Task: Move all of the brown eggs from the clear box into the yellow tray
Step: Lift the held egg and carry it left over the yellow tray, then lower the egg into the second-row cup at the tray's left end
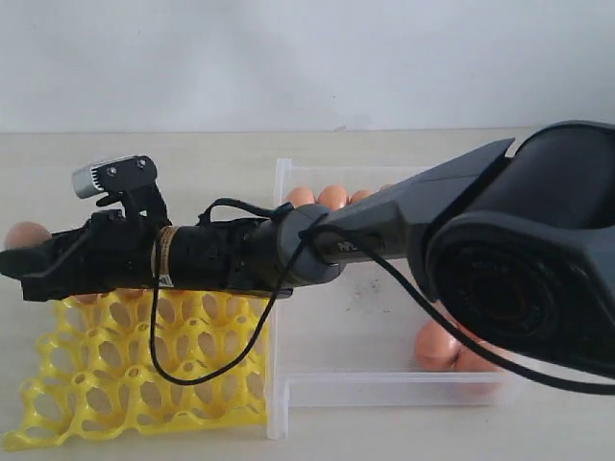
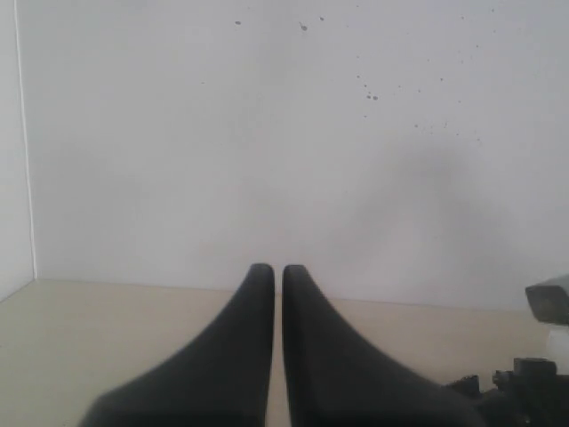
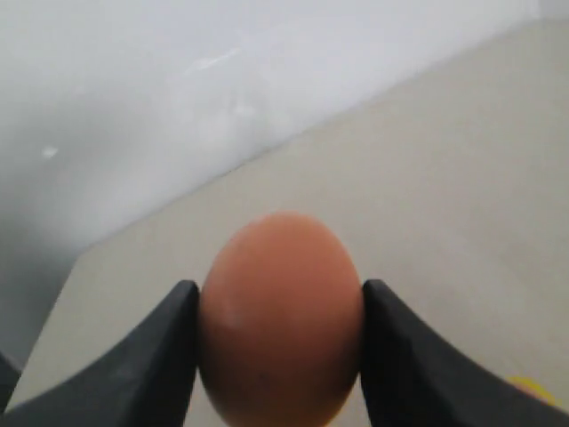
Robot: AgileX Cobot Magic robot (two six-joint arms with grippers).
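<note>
My right gripper [image 1: 21, 252] reaches across from the right and hangs over the far left edge of the yellow tray [image 1: 144, 389]. It is shut on a brown egg [image 1: 26, 235], which fills the gap between its two black fingers [image 3: 160, 356] as an orange-brown oval [image 3: 280, 320]. The clear box [image 1: 384, 389] lies to the right of the tray. It holds more brown eggs at its far wall [image 1: 332, 197] and at its near right corner [image 1: 434, 346], partly hidden by the arm. My left gripper [image 2: 277, 271] is shut and holds nothing, pointing at a white wall.
The right arm's thick black body [image 1: 519, 269] and a looping cable [image 1: 192, 375] lie over the box and the tray. A small grey camera [image 1: 113, 176] sits on top of the wrist. The beige tabletop [image 1: 211, 154] runs back to a white wall.
</note>
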